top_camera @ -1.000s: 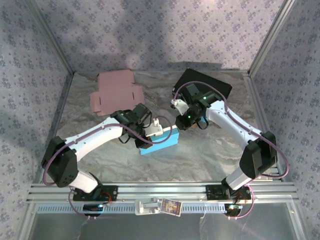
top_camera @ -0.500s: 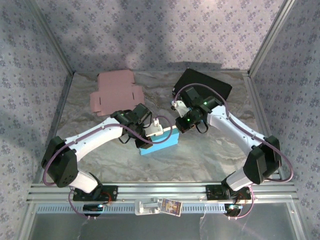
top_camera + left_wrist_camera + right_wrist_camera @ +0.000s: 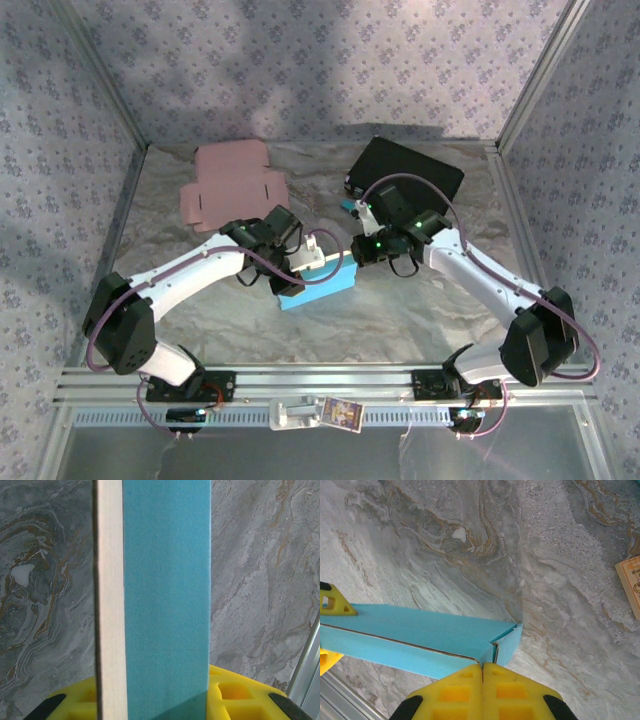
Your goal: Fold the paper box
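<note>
The blue box [image 3: 320, 283] lies near the middle of the table [image 3: 430, 310], a little toward 6 o'clock. Its long side runs about from 8 o'clock to 2 o'clock. It is already formed into a long closed shape. In the right wrist view, a seam runs along its top edge and an end flap stands at the corner.

The left gripper [image 3: 308, 262] comes from 9 o'clock and is clamped on the box near its 8 o'clock end. In the left wrist view, the blue side and one white edge of the box stand upright between the yellow fingers [image 3: 235, 700].

The right gripper [image 3: 482, 680] is at the 2 o'clock end of the box. Its two yellow fingers are pressed together with nothing visible between them. Their tips are at the upper corner of the box, where the seam meets the end flap.

A flat pink sheet [image 3: 232, 185] lies at 11 o'clock and a black slab [image 3: 412, 170] at 1 o'clock. Both are well apart from the box.
</note>
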Robot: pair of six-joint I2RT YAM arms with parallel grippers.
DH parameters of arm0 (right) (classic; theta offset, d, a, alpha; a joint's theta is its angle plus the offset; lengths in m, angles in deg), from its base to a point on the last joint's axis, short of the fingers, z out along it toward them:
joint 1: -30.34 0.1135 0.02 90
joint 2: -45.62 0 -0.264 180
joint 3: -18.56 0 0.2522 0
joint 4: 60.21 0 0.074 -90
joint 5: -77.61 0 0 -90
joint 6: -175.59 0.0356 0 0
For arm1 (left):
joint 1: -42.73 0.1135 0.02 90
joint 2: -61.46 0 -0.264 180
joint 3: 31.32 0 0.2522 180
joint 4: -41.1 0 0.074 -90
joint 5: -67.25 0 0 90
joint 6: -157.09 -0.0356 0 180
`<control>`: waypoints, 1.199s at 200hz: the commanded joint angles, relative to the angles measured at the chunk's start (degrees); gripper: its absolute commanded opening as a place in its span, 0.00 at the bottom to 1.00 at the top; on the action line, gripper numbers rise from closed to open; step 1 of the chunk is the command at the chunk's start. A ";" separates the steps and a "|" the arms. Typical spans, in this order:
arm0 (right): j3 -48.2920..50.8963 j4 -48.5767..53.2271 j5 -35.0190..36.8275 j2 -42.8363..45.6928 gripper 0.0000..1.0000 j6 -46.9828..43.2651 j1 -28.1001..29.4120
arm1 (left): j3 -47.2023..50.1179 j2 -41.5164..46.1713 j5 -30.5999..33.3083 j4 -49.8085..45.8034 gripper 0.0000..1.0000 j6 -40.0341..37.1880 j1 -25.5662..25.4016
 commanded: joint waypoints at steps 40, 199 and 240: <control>5.44 -0.78 3.87 2.03 0.00 3.28 1.30 | -0.82 0.80 0.71 1.30 0.27 1.25 0.73; 5.02 -1.34 12.36 4.38 0.00 5.29 5.16 | 3.87 9.49 -0.19 4.45 0.54 7.04 2.80; 3.74 -0.61 13.21 3.41 0.00 7.09 5.37 | 4.01 10.61 0.64 2.50 0.62 9.35 2.86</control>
